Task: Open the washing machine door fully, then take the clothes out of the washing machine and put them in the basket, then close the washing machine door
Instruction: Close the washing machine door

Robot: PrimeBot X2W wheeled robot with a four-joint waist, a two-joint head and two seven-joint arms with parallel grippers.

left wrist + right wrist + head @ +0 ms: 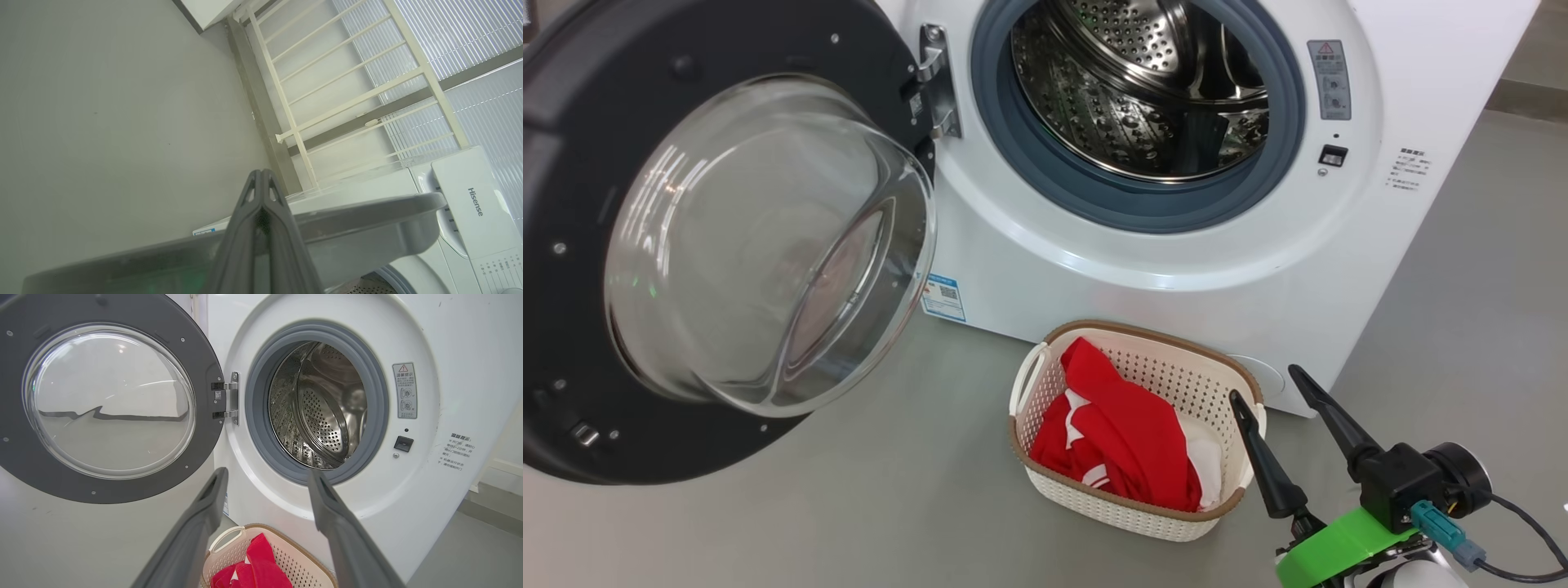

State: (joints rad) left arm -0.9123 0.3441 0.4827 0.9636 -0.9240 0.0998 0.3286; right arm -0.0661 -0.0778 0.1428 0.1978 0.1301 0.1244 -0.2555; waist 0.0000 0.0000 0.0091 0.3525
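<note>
Washing machine (1192, 269) up front, big and white; steel drum (1143, 90) on show thru the opening; washing machine door (572, 245) swung wide off the machine's left side, glass bulging our way; basket (1094, 506) on the floor (849, 506) just in front of the machine, below the opening; clothes (1127, 433), red w/ white, heaped inside it; right gripper (1264, 384) in front of the machine by the basket's right end, fingers spread, gripping nothing; left gripper (261, 173) fingers pressed together, close by the door's rim, contact unclear.
</note>
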